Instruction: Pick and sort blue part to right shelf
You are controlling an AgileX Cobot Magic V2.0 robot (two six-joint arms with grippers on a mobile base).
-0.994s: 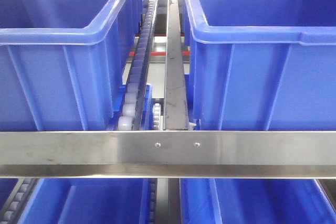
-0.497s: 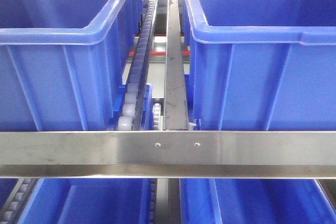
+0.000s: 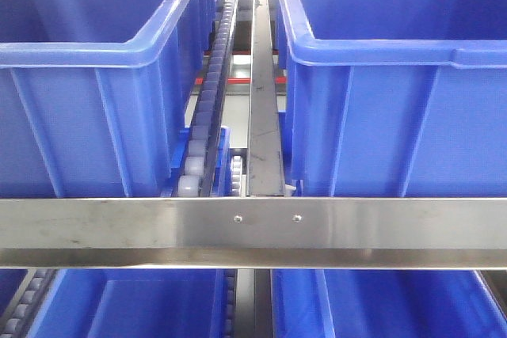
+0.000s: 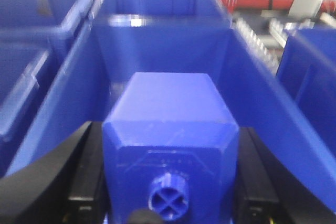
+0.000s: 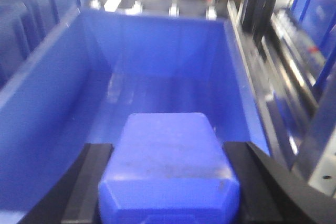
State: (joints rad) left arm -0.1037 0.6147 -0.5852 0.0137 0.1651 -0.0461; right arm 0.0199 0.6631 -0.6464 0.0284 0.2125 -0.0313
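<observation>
Both fingers sets grasp blocks: right gripper (image 5: 168,182) holds the blue part (image 5: 169,161) above a bin (image 5: 47,93); we judge release remaining.

Both wrist views blurred. Right pincer (image 5: 169,182) block (image 5: 170,163) cap cut off by bottom edge — type unclear. Front view bins (image 3: 95,77) cropped at edges.

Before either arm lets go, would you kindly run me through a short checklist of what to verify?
1. Left gripper holds a blue part, cap toward camera: ok.
2. Right gripper holds a blue block: ok.
3. Right block's cap type: cannot tell, hidden.
4. Bin beneath right gripper bare where visible: ok.
5. Bin ahead of left gripper open: ok.
6. Which one sits on the right shelf: cannot tell.
</observation>
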